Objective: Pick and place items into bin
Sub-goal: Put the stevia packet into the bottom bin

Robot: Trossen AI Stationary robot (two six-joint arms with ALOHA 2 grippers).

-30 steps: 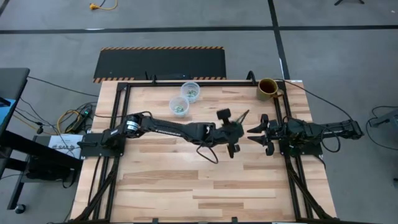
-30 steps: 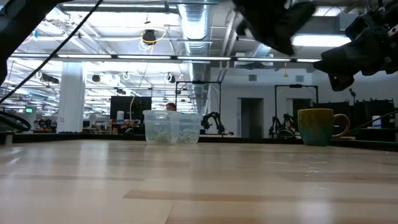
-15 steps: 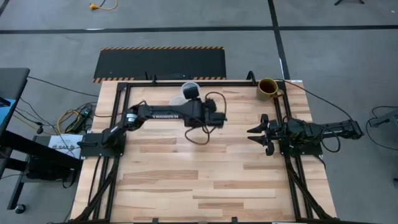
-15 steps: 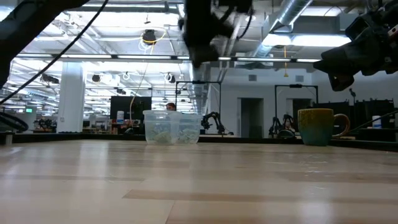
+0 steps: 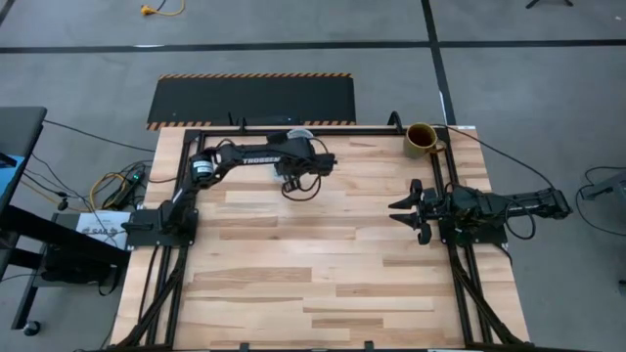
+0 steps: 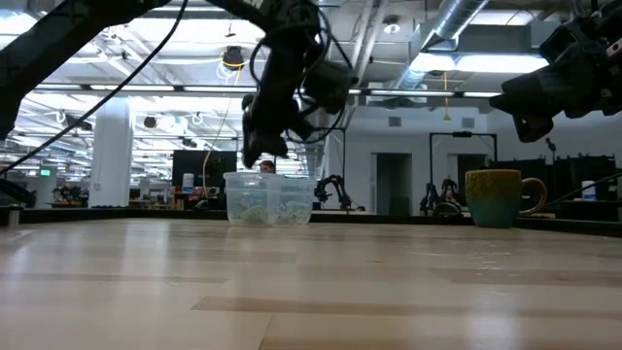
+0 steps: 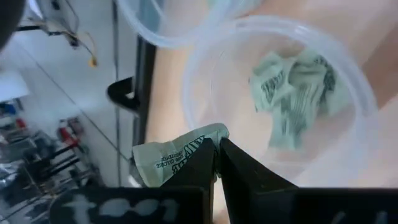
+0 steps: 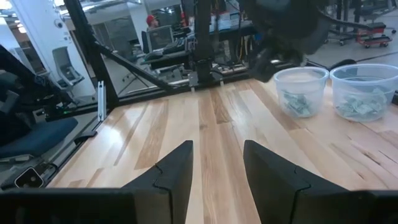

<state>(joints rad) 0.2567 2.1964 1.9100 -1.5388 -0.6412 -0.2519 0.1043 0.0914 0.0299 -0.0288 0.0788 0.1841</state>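
My left gripper (image 7: 216, 163) hovers over a clear plastic cup (image 7: 348, 81) near the table's far edge and is shut on a pale green-and-white wrapped piece (image 7: 174, 155). That cup holds several more such pieces (image 7: 292, 93). A second clear cup (image 7: 174, 25) stands right beside it. In the low view both cups (image 6: 269, 199) stand below the left gripper (image 6: 255, 148). In the high view the left arm (image 5: 290, 161) covers most of the cups. My right gripper (image 5: 396, 208) waits open near the table's right edge, fingers (image 8: 174, 171) apart. My left gripper pinches the wrapped piece by one end (image 7: 202, 144) between its two shut fingers. It comes from above, pointing down. The rest of the piece sticks out to one side of the fingers. The piece is lifted clear, above the cup's rim.
A green and yellow-ochre mug (image 5: 421, 139) stands at the far right corner, also seen in the low view (image 6: 496, 197). The right wrist view shows both cups (image 8: 301, 90) with the left gripper (image 8: 273, 56) above them. Bare wood (image 5: 323, 274) fills the middle and near part of the table.
My left arm has swung from the table's middle, near the right gripper, toward the far edge and left. It now stands over the two clear cups. My right arm has kept still.
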